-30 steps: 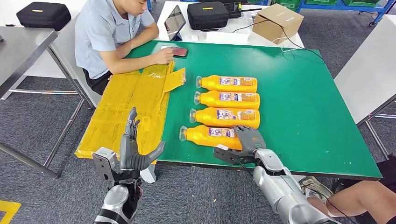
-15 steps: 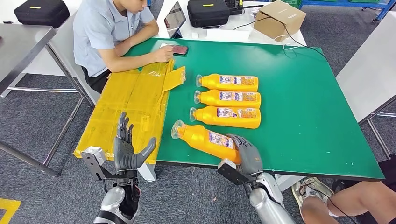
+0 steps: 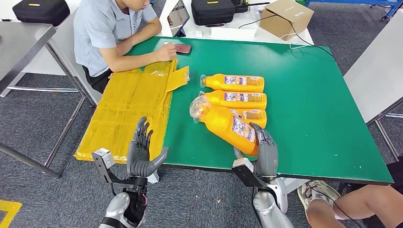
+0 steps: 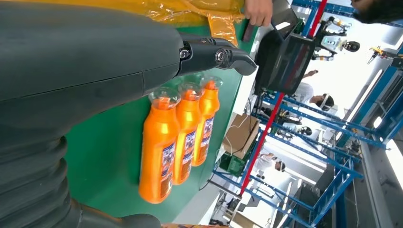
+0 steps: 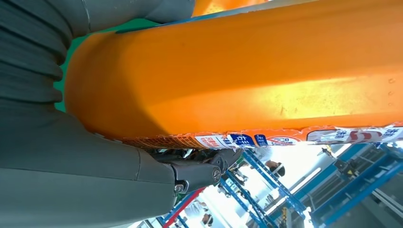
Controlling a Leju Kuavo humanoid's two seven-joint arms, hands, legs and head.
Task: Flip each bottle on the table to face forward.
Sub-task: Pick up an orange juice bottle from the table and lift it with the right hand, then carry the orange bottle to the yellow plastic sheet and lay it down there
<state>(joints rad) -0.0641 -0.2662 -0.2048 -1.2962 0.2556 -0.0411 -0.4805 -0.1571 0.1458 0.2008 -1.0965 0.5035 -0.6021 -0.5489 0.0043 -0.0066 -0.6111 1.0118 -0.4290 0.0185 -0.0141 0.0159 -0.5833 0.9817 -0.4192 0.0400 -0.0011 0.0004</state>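
Observation:
My right hand [image 3: 264, 153] grips the base end of an orange bottle [image 3: 227, 123] and holds it lifted and tilted, its clear cap pointing up and to the left, above the green table [image 3: 309, 109]. In the right wrist view the same orange bottle [image 5: 247, 71] lies against the hand [image 5: 85, 156]. Three more orange bottles lie on their sides in a row: the farthest [image 3: 233, 83], the middle one [image 3: 237, 99], and the nearest [image 3: 252, 115], partly hidden behind the lifted one. My left hand [image 3: 141, 154] is raised off the table's front left edge, fingers spread, holding nothing.
A flattened yellow sheet [image 3: 128, 107] covers the table's left side. A person [image 3: 107, 33] sits at the far left corner with a phone [image 3: 182, 48]. A tablet, a black case [image 3: 213, 10] and a cardboard box [image 3: 284, 16] stand behind. Another person's leg [image 3: 351, 204] is at the lower right.
My right hand has raised the nearest bottle off the table and tilted its cap end upward, over the third bottle. My left hand lowered slightly.

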